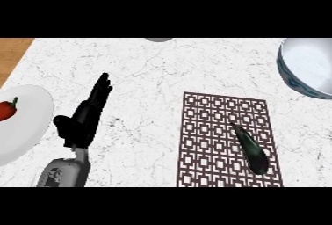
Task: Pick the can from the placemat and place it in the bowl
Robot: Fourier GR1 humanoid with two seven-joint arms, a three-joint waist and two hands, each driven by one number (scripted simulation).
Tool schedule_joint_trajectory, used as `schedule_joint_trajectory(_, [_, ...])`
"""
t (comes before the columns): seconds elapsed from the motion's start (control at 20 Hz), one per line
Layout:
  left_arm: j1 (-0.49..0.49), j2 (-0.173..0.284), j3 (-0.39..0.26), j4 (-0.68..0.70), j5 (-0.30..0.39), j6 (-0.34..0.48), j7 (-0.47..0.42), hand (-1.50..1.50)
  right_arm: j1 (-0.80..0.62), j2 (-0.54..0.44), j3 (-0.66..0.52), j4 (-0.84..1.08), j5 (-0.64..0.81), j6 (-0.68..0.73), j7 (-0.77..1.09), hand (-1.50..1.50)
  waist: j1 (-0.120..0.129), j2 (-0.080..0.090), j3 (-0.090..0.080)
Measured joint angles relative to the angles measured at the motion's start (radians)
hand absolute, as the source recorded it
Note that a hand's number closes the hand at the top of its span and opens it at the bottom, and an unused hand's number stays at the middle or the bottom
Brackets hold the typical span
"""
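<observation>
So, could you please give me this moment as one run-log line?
left hand: open, resting | right hand: not in view | placemat: dark long object, no can visible | bowl: far right

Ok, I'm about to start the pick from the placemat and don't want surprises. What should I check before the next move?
1. Target is a can: not ok. What lies on the placemat is a dark elongated object, on its side near the right edge.
2. Target uncovered: ok, nothing on or against it.
3. Bowl ready: ok, opening up, nothing seen inside, though the view's edge cuts it off.
4. Left hand free: ok, open, holding nothing, left of the placemat.
5. Right hand ready: cannot tell, not in view.
6. Plate with red pepper out of the way: ok, far left.
</observation>
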Motion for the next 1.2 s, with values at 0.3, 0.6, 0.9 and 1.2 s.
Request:
schedule_joint_trajectory(0.3, [-0.017,-0.015,-0.005,0.028,-0.002,0.000,-0.017,0.00,-0.101,0.063,0.047,0.264,0.142,-0.118,-0.129,1.50,0.005,0.006,0.001])
schedule_joint_trajectory(0.6, [-0.030,-0.022,-0.014,0.029,-0.010,0.002,-0.014,0.00,-0.170,0.097,0.096,0.459,0.213,-0.078,-0.147,-1.50,0.022,0.014,0.002])
schedule_joint_trajectory(0.9, [-0.038,-0.023,-0.011,0.030,-0.012,0.005,-0.011,0.00,-0.205,0.117,0.121,0.548,0.221,-0.006,-0.176,-1.50,0.024,0.016,0.004])
schedule_joint_trajectory(1.2, [-0.027,-0.025,-0.010,0.019,-0.009,0.006,-0.009,0.00,-0.234,0.128,0.052,0.589,0.123,0.029,-0.192,-1.50,0.014,0.012,0.005])
